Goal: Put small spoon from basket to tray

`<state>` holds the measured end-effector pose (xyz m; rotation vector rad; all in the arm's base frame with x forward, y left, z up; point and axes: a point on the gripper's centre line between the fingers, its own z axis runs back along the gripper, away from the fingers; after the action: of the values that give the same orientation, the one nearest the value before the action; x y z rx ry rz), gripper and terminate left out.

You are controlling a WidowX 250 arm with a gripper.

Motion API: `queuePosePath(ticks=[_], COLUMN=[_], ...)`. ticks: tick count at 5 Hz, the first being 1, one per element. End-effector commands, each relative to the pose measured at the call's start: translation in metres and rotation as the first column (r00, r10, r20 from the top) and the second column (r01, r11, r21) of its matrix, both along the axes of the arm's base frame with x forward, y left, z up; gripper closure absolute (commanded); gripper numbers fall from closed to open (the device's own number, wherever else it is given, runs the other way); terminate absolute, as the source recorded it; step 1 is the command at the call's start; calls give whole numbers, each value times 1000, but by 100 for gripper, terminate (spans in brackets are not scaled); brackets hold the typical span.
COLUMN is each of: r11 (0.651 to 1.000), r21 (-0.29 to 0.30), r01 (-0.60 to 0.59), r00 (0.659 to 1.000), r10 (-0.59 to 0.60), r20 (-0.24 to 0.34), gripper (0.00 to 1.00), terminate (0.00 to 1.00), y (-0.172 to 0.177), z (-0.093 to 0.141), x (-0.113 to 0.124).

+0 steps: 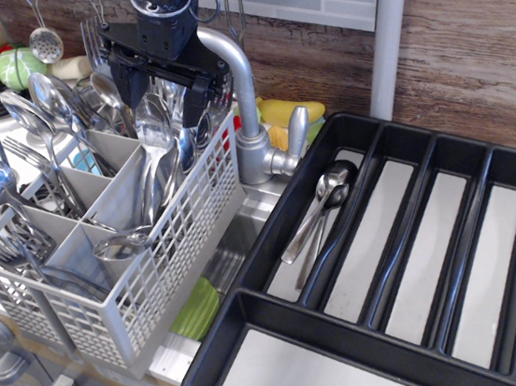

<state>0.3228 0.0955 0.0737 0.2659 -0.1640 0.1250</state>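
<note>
Gripper (163, 96), jaws spread wide and empty, hangs over the rear compartment of the basket (169, 270) where the small spoon (153, 135) stands among similar spoons; it should descend plumb, straddle one slim handle only, then carry it to the tray (256, 330).

You get even, bright daylight-like light here, soft rather than harsh — shadows are faint, the darkest pooling under the basket (166, 251) and inside the tray (284, 326) walls. Glare sits on the steel: white hot spots on the spoon bowls at the left edge and along the faucet (245, 100) curve. The tray's pale floors reflect a dull sheen. Focus holds across most of the view, though fine cutlery detail smears — the gripper (156, 88) reads as a dark, low-detail mass.
</note>
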Motion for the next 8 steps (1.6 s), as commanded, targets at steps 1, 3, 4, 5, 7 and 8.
queuePosePath(ticks=[1,3,4,5,7,8], r11=[1000,998,996,993,975,971], r21=[0,-63,-93,-114,-213,-203], r01=[0,5,7,-1,-66,-123], r00=[1000,999,1000,999,998,992], r10=[0,-3,-4,5,70,123], r20=[0,32,29,33,7,-10], gripper=[0,0,0,0,100,100], terminate=[0,0,0,0,0,0], y=[0,0,4,10,1,-8], z=[0,-19,-30,-40,-24,-5], x=[0,2,5,7,11,11])
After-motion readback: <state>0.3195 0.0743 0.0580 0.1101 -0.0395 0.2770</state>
